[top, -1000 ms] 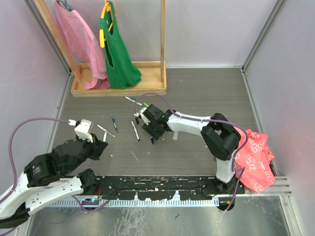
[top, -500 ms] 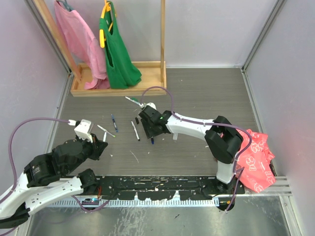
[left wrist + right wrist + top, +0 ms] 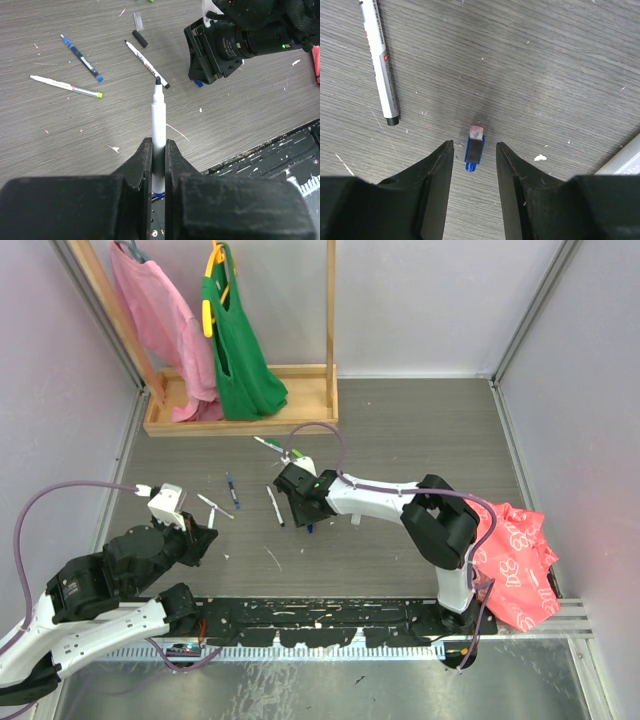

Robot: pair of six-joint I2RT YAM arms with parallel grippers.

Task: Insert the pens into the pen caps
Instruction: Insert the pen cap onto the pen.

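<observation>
Blue pen cap between the right tool's parted jaws

We list two arms, left arm and right arm: white shells, black joints, one purple cable looping over each, matte black fingers, small green light.

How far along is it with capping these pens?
Done: no pen looks capped yet. In hand: the left pincer grips a white pen, tip bare, while the right pincer, open, straddles a blue cap on the table. Left: the black-tipped pen, blue pen and green-tipped pen lie loose.
</observation>
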